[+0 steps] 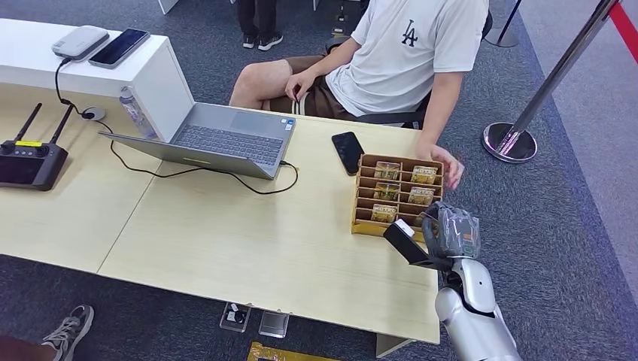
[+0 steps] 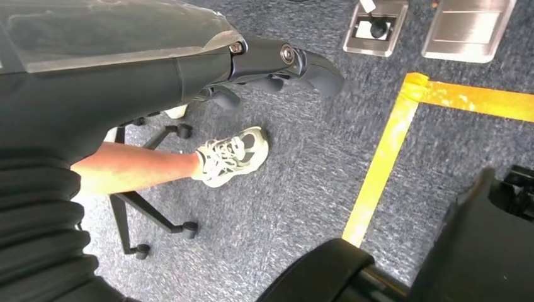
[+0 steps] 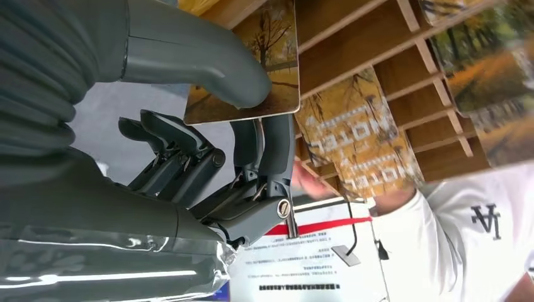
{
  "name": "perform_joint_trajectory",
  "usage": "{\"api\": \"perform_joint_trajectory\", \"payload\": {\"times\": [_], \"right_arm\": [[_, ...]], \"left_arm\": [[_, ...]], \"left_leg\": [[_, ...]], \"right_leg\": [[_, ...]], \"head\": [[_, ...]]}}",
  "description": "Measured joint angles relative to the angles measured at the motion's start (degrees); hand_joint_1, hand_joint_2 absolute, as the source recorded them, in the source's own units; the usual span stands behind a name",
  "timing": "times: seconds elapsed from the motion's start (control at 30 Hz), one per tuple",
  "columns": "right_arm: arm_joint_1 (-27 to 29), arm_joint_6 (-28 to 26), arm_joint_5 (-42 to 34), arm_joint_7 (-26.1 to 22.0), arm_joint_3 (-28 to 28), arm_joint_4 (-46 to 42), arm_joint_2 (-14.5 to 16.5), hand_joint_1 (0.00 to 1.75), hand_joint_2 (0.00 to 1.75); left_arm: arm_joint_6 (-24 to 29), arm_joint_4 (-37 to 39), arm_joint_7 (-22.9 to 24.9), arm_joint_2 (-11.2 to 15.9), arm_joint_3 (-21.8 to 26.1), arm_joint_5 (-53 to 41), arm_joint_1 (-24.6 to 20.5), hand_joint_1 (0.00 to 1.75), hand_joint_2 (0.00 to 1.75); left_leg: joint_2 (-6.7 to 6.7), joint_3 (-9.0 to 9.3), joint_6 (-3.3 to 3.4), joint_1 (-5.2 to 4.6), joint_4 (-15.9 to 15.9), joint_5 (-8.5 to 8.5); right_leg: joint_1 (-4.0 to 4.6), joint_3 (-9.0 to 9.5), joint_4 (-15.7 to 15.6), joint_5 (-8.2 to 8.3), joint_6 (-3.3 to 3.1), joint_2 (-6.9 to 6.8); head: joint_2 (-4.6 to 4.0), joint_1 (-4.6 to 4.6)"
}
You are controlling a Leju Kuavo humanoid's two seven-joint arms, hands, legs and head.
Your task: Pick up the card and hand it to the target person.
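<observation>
A card (image 3: pixel 252 82) printed with an autumn tree is pinched in my right hand (image 3: pixel 208 145), the thick thumb on its face and the dark fingers beneath it. In the head view that hand (image 1: pixel 449 232) hovers at the near right corner of the wooden card holder (image 1: pixel 361 197), whose slots hold several similar cards (image 1: pixel 387 171). The target person (image 1: pixel 410 53), in a white T-shirt, sits across the table with one hand (image 1: pixel 450 165) beside the holder. My left hand (image 2: pixel 277 66) hangs over the carpet, holding nothing.
On the light wooden table (image 1: pixel 226 241) are an open laptop (image 1: pixel 218 139) with its cable, a black phone (image 1: pixel 347 152) and a black remote (image 1: pixel 26 162). A stanchion (image 1: pixel 511 139) stands at the right. Beside my left arm are a chair base and a person's shoe (image 2: pixel 230 157).
</observation>
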Motion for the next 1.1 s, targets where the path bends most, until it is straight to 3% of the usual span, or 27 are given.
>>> {"api": "perform_joint_trajectory", "payload": {"times": [0.27,0.5,0.7,1.0,1.1], "right_arm": [[2.98,-2.25,-7.05,-5.80,0.85,-14.00,1.27,1.75,1.75],[2.14,-1.40,-10.02,-6.24,6.22,-23.18,3.71,1.75,1.75],[-0.99,-0.10,-11.74,-6.33,8.80,-23.08,6.27,1.75,1.75],[-6.26,-2.14,-11.72,-6.95,10.80,-15.41,9.77,1.75,1.75],[-7.34,-2.72,-12.12,-7.06,11.19,-13.58,10.43,0.44,1.75]], "left_arm": [[0.49,0.01,0.37,-0.12,0.12,-1.01,-0.10,0.00,1.75],[0.50,0.01,0.58,-0.29,0.15,-1.69,-0.39,0.00,1.75],[0.27,0.01,0.75,-0.36,0.15,-2.21,-0.62,0.00,1.75],[0.02,0.01,1.07,-0.37,0.15,-2.24,-0.67,0.00,1.75],[0.17,0.01,1.03,-0.38,0.15,-2.52,-0.68,0.00,1.75]], "left_leg": [[0.00,-0.07,0.00,0.00,-0.01,0.00],[0.02,-0.06,-0.03,0.00,-0.02,0.02],[0.03,-0.07,-0.03,0.00,-0.01,0.04],[0.02,-0.07,-0.03,0.00,-0.01,0.04],[0.02,-0.07,-0.03,0.00,-0.01,0.04]], "right_leg": [[0.00,-0.06,0.03,0.00,0.00,0.00],[0.00,-0.07,0.05,0.00,-0.01,0.01],[0.00,-0.06,0.08,0.00,-0.01,0.01],[0.00,-0.08,0.10,0.00,-0.01,0.00],[0.00,-0.08,0.10,0.00,-0.01,0.00]], "head": [[0.00,0.00],[0.00,-0.01],[0.00,0.00],[0.00,-0.01],[0.00,-0.01]]}}
